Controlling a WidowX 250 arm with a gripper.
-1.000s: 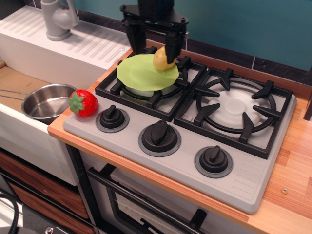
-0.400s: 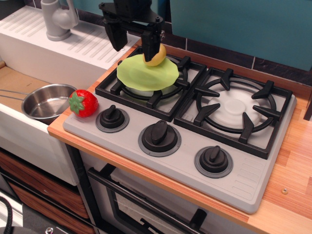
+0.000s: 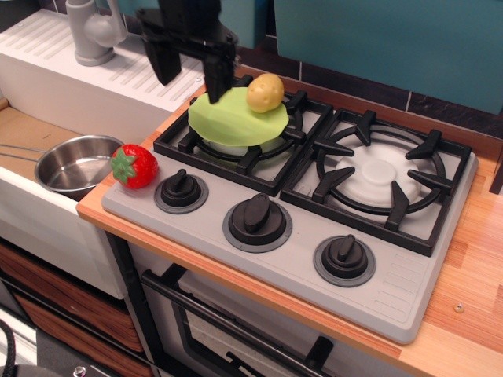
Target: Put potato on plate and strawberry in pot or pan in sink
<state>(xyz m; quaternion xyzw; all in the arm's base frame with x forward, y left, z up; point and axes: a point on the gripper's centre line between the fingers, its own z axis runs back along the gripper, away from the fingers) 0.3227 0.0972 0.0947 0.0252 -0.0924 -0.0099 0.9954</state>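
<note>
The yellowish potato (image 3: pixel 266 93) lies on the far right part of the lime-green plate (image 3: pixel 232 122), which rests on the left burner grate. My black gripper (image 3: pixel 191 72) is open and empty, above the plate's left edge, left of the potato. The red strawberry (image 3: pixel 134 166) sits on the stove's front left corner. The steel pan (image 3: pixel 75 162) stands in the sink (image 3: pixel 31 216), just left of the strawberry, its thin handle pointing left.
A grey tap (image 3: pixel 93 31) stands on the ridged white drainboard (image 3: pixel 118 75) at the back left. The right burner grate (image 3: pixel 379 177) and three black knobs (image 3: pixel 257 217) lie along the stove. A wooden counter (image 3: pixel 479 259) runs to the right.
My gripper has moved left, away from the potato, and let it go. The potato now lies on the plate on its own.
</note>
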